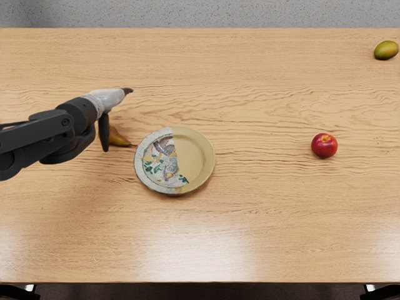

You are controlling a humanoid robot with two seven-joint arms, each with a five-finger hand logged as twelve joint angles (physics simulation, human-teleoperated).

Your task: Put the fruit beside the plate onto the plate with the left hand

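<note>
Fruit beside plate, left of frame centre.
The yellow-brown fruit (120, 140) lies flat, just left of the round tan plate (205, 157), whose left half is patterned.

Most of the view is filled by a light wooden counter (262, 237), its grain running left to right, and a soft pale sheen is cast across its near half. Beyond the far edge a grey speckled strip (200, 12) is seen, perhaps floor. Dark supports (381, 292) are glimpsed under the near corners.
</note>
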